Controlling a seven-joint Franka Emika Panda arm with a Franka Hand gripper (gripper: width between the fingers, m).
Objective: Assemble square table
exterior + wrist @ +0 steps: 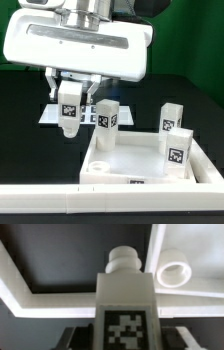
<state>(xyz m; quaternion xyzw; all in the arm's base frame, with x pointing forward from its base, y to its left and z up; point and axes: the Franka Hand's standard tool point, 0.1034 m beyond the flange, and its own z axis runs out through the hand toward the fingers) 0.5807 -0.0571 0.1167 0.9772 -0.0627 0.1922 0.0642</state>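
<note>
The square table's white tabletop (135,160) lies at the exterior view's lower right, with its raised rim up. Three white tagged legs (107,115) (170,118) (177,150) stand upright at its corners. My gripper (68,98) is shut on a fourth leg (68,115) and holds it upright, above the table surface and just left of the tabletop. In the wrist view the held leg (125,297) points its rounded screw tip toward an open round corner socket (172,273) but stays beside it. The gripper (125,339) clamps the leg at its tagged end.
A long white border bar (45,195) runs along the front and wraps the tabletop's near-right corner; it also shows in the wrist view (45,303). The marker board (48,116) lies flat behind the held leg. The table surface is black.
</note>
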